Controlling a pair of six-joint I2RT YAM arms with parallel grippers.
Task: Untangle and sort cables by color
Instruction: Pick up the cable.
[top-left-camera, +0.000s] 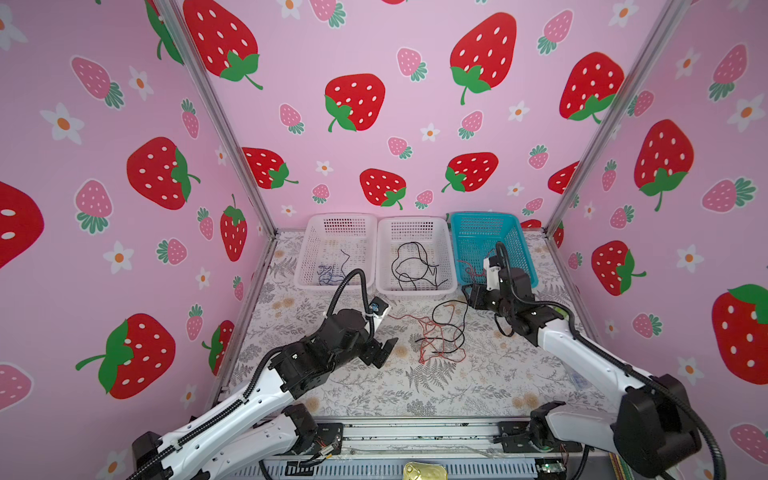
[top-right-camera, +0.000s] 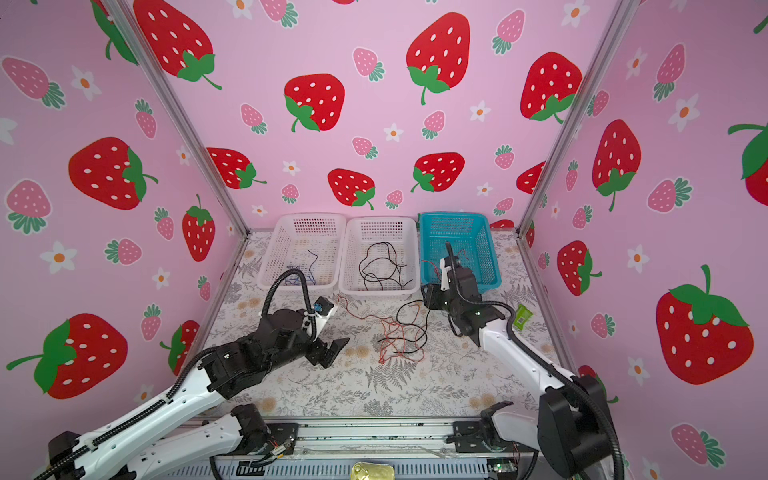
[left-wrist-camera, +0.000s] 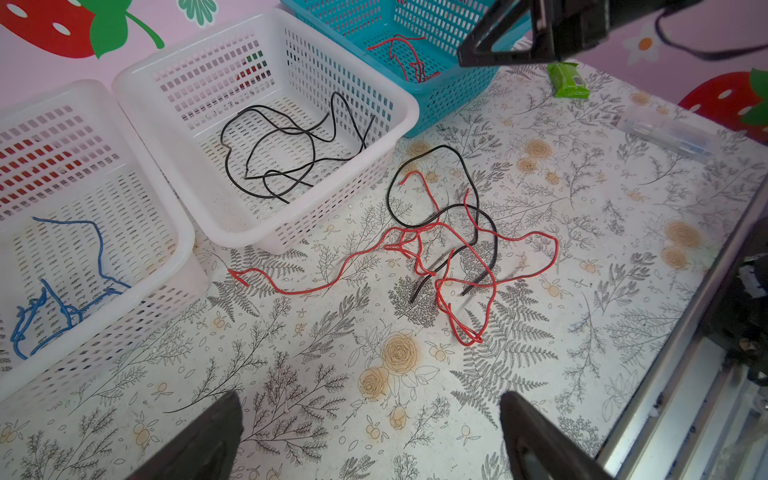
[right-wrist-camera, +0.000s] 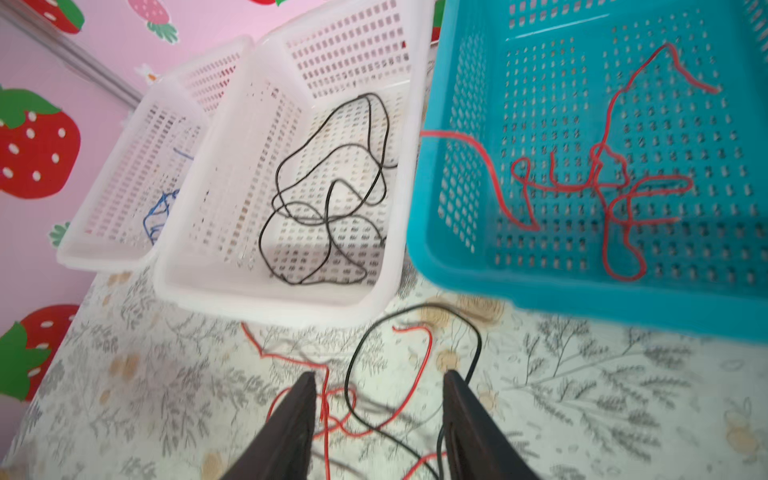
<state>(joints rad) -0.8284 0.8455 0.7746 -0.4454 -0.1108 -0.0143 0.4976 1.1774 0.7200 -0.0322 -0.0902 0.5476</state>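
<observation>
Left hand (left-wrist-camera: 368, 419) and right hand (right-wrist-camera: 380, 382) both apart near tangled cables (left-wrist-camera: 432, 225); green packet's (left-wrist-camera: 567, 81) print unreadable.

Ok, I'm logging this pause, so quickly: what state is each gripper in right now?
Left gripper: open, holding nothing.
Right gripper: half open and closing, holding nothing.

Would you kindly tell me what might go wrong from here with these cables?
1. One red cable hangs over the teal basket rim. It may slip out, or snag on the half-open right gripper close by.
2. In the loose tangle, red strands cross a black cable. Lifting a red one may drag the black along into the wrong basket.
</observation>
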